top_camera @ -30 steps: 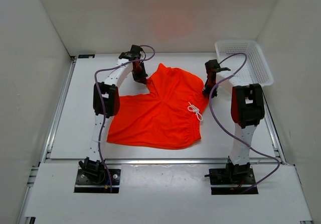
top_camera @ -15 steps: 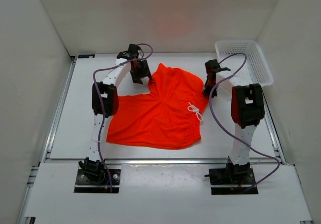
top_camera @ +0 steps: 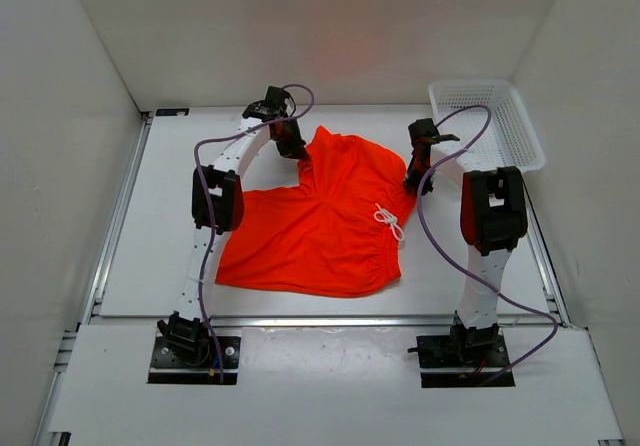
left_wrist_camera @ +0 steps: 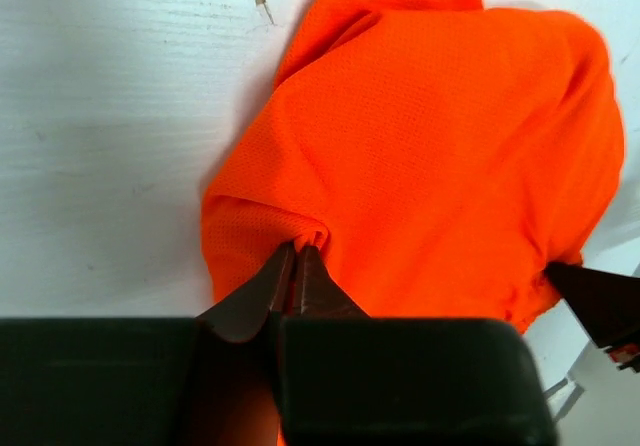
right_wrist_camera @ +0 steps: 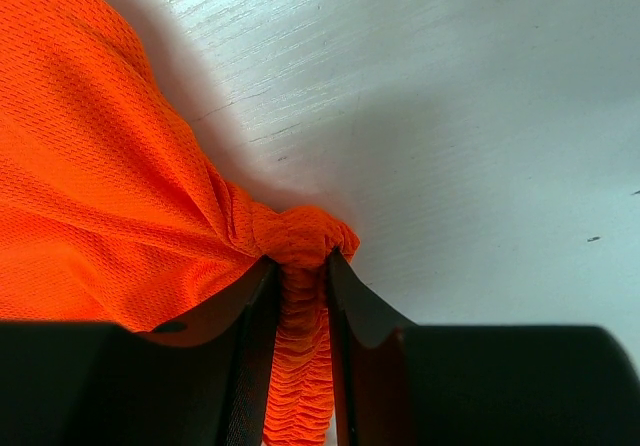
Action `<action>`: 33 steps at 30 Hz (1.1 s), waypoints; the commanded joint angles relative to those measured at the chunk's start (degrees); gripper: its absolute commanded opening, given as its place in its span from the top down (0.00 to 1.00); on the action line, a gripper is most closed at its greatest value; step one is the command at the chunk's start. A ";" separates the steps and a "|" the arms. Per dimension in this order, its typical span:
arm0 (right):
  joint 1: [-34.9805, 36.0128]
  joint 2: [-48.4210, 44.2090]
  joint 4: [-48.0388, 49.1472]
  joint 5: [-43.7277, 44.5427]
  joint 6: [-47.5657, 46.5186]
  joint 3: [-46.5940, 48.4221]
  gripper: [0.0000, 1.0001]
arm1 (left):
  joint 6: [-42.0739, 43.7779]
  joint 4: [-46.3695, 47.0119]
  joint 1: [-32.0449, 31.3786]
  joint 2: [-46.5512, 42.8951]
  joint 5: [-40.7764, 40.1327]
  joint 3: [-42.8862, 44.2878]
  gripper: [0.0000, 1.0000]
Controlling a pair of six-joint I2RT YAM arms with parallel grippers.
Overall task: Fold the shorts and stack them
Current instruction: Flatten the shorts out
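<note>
No legible text, label, brand, number or sign in the top, left wrist or right wrist view
</note>
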 commanded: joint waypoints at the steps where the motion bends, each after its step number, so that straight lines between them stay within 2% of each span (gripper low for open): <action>1: 0.47 -0.05 -1.21 -0.74 -0.74 1.41 0.72 | 0.55 1.09 -0.17 -0.45 1.49 2.21 0.90; 6: 0.47 -0.05 -1.21 -0.74 -1.27 1.41 0.72 | 1.78 1.09 1.75 -3.96 -2.19 2.21 0.90; 9: 0.47 -1.89 -1.21 0.05 -1.27 1.41 0.74 | 2.49 1.09 5.09 -8.79 -5.28 1.68 0.90; 12: 0.47 -3.29 -1.21 1.19 -1.89 1.41 0.75 | 3.02 1.09 8.61 -13.19 -4.76 2.21 0.90; 14: 0.47 -3.83 -1.21 1.19 -1.89 1.94 0.82 | 3.02 1.09 10.02 -16.44 -3.44 1.51 0.90; 19: 0.47 -3.83 -1.21 -0.91 -2.41 3.17 0.99 | 5.21 1.09 12.31 -22.77 -2.82 -7.07 0.90; 24: 0.47 -2.68 -0.68 -1.97 -2.41 4.23 0.99 | 7.75 1.09 14.24 -27.35 -4.05 -16.94 0.90; 26: 0.47 -2.16 -0.68 -3.02 -2.41 4.84 0.99 | 8.99 1.09 14.86 -26.74 -4.05 -19.23 0.44; 27: 0.47 -1.55 -0.68 -3.55 -3.02 5.45 0.97 | 8.99 0.48 14.86 -26.73 -4.05 -20.02 0.22; 28: 0.47 -1.54 -0.68 -4.16 -3.03 5.46 0.89 | 8.99 -0.13 14.86 -26.21 -4.05 -20.90 0.07; 29: 0.47 -1.54 -0.68 -4.86 -3.73 6.07 0.75 | 8.99 -0.14 15.38 -26.20 -4.75 -22.04 0.00; 30: 0.47 -1.54 -0.68 -5.48 -4.25 6.07 0.42 | 8.99 -1.10 15.38 -26.20 -6.15 -22.57 0.00; 31: 0.47 -1.54 -0.68 -5.49 -4.26 6.07 0.27 | 8.99 -1.10 15.38 -27.25 -7.03 -23.36 0.00; 33: 1.61 -4.34 -0.68 -4.79 -4.87 5.03 0.19 | 8.99 -1.10 15.38 -30.92 -10.37 -27.48 0.00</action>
